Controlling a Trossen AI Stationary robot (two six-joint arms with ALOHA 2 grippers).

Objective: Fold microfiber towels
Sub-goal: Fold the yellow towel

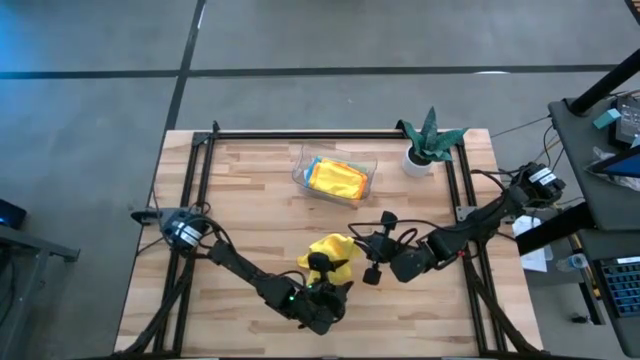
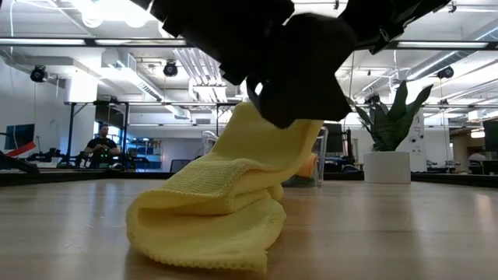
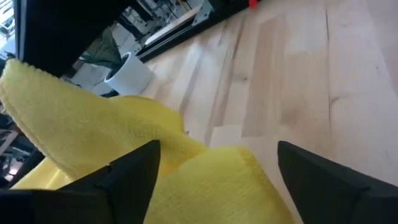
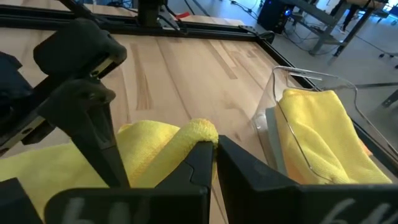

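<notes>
A bright yellow microfiber towel [image 1: 332, 255] lies bunched at the table's near middle. Its lower folds [image 2: 210, 225] rest on the wood and an upper part [image 2: 268, 132] rises to the dark grippers above. My right gripper [image 4: 213, 149] comes from the right and is shut on a raised fold of this towel. My left gripper [image 3: 217, 180] comes from the near side and stands open, one finger on each side of a hump of the towel [image 3: 211, 186]. A second yellow towel [image 1: 337, 178] lies folded in the clear tray [image 1: 300, 172]. My right gripper pinches a rounded fold of the yellow towel [image 4: 200, 129] between the free ends of its two fingers. It comes almost level from the table's right. That fold is held up off the table while the rest sags slack onto the wood. My left gripper is open around the towel; I cannot tell whether its fingers [image 3: 134, 174] touch the cloth.
The clear tray [image 4: 292, 78] stands at the far middle, with a bit of blue cloth [image 1: 312, 163] under its yellow towel. A small plant in a white pot [image 1: 420, 150] stands at the far right. A dark frame [image 1: 300, 133] runs along the table's far and side edges.
</notes>
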